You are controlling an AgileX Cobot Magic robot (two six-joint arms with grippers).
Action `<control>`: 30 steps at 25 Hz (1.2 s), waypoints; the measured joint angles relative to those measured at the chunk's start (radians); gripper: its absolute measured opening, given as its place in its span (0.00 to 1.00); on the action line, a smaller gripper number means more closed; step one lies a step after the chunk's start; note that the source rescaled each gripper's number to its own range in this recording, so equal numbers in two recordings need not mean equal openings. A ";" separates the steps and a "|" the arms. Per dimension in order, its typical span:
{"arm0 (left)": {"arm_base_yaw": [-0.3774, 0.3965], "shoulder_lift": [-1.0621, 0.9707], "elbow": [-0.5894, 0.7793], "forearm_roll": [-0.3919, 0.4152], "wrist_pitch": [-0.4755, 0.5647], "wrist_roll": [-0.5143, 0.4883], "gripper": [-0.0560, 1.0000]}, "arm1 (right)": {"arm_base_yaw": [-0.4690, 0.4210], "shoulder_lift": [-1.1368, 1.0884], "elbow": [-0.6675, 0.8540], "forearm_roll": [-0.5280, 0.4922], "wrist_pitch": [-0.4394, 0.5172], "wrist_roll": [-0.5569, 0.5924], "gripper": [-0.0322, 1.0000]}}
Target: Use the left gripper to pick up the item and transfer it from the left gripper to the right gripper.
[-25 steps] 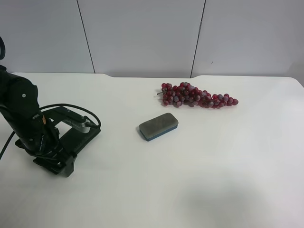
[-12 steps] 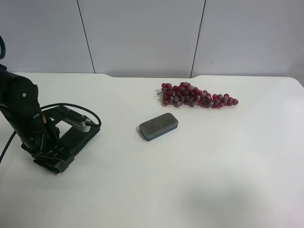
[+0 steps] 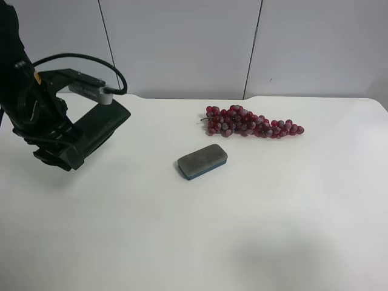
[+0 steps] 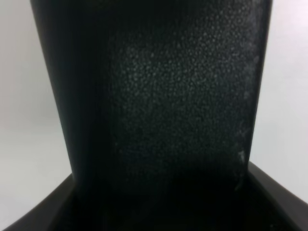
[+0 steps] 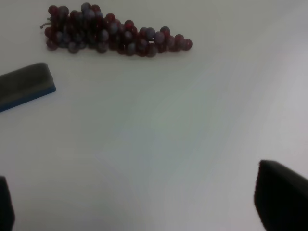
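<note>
The item, a long flat dark pouch (image 3: 104,124), hangs tilted in the air above the white table (image 3: 182,242) at the exterior high view's left. The left gripper (image 3: 53,144), on the black arm with the looping cable and grey bar, is shut on its lower end. In the left wrist view the pouch's grainy dark surface (image 4: 178,110) fills most of the frame between the jaws. The right gripper (image 5: 144,207) shows only in the right wrist view, open and empty, with its fingertips (image 5: 284,197) at the frame's corners above bare table.
A grey felt eraser with a blue base (image 3: 202,161) lies mid-table and also shows in the right wrist view (image 5: 24,85). A red grape bunch (image 3: 250,122) lies behind it towards the wall, also in the right wrist view (image 5: 113,34).
The left arm has risen from the table with the pouch in its gripper, lifting it clear of the surface and towards the back. The eraser and grapes have not moved.
</note>
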State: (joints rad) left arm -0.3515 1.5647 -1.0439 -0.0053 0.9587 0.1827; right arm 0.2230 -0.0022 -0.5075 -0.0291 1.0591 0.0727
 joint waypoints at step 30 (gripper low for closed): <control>-0.611 -0.047 -0.051 -0.014 -0.032 0.199 0.11 | 0.000 0.031 -0.014 0.125 -0.001 0.019 1.00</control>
State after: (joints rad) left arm -0.9626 1.5177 -1.0944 -0.0195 0.9269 0.3820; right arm 0.2230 0.0290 -0.5213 0.0962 1.0580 0.0914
